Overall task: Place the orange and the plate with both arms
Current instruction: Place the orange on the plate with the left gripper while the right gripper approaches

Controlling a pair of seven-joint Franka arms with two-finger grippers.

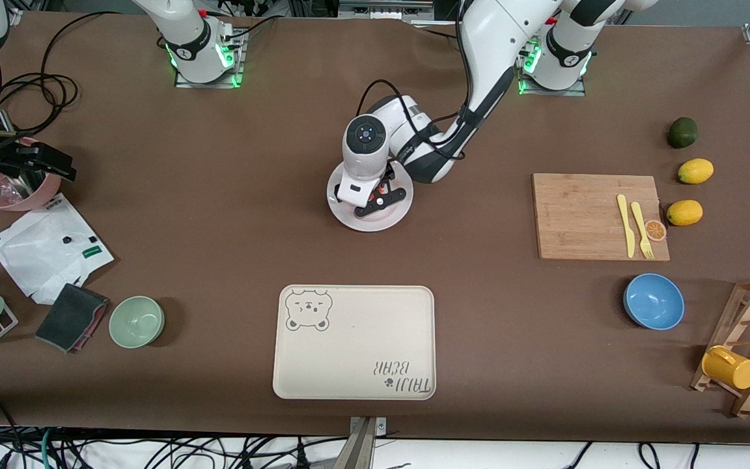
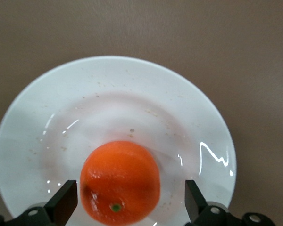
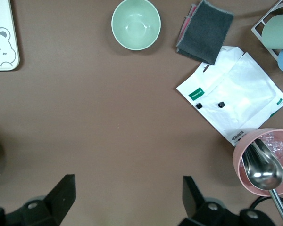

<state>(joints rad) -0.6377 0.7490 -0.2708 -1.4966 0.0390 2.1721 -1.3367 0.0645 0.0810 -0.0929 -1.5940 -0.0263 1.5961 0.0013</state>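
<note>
Left tool (image 2: 127, 202) hangs low over the plate (image 2: 33, 122), jaws spread wide, the orange (image 2: 120, 181) sitting loose between them on the plate. Right tool (image 3: 127, 200) waits wide open, empty, over bare surface (image 3: 108, 117).

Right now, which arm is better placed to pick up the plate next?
Left. Its end effector hangs open over the plate, around the orange. The right end effector waits open over bare table.

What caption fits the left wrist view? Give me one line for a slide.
Left gripper open around the orange, which rests on the white plate.
</note>
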